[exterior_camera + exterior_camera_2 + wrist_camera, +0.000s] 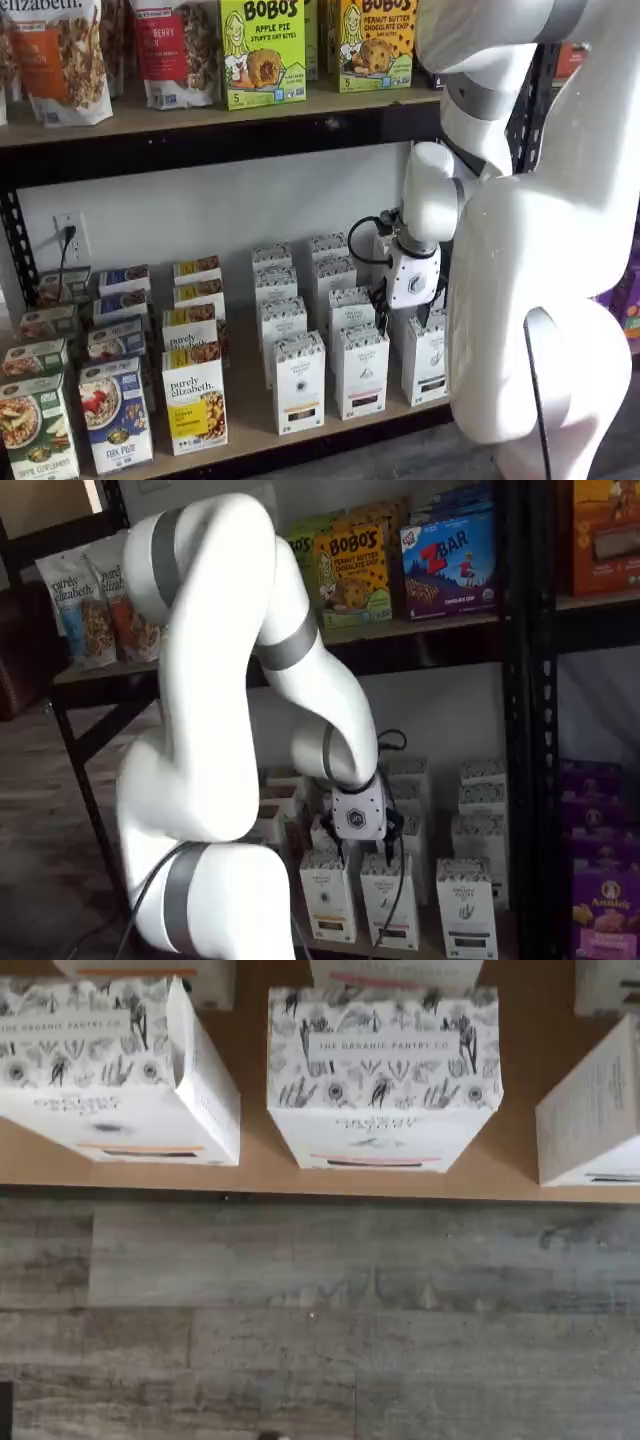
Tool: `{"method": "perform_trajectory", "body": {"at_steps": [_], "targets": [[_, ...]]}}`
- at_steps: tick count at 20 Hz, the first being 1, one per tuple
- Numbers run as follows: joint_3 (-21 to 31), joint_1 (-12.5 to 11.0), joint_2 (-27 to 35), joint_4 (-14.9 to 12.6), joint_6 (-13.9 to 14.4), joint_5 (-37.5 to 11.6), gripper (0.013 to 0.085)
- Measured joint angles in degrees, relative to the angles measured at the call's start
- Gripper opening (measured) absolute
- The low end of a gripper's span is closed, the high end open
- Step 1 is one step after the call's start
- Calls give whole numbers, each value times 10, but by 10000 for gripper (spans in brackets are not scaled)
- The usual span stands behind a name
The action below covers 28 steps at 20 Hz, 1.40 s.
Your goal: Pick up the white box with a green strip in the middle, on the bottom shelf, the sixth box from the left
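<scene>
The gripper (358, 832) hung above the front row of white cartons on the bottom shelf (330, 425), its fingers standing apart, holding nothing. The white box (467, 908) with the green strip stood untouched at the right end of that front row, just right of the gripper. Judging by this, the approach was under way, while descent, grasp and lift all remained.

Glossy white arm (230, 680), grey joint bands, black cable (362, 243)

Matt tan wooden bottom shelf (250, 1070)
</scene>
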Motion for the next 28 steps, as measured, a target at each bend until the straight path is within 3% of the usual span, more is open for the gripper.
{"method": "perform_trajectory", "body": {"at_steps": [3, 5, 8, 15, 19, 22, 28], "targets": [[-13, -1, 21, -8, 7, -9, 850], [-27, 0, 41, 18, -18, -12, 850], [-47, -7, 69, 5, -12, -17, 850], [-104, -26, 133, 10, -36, -12, 850], [-132, -39, 162, -8, -32, -13, 850], [-162, -51, 190, -4, -47, -13, 850], [-225, -76, 241, -21, -55, -3, 850]]}}
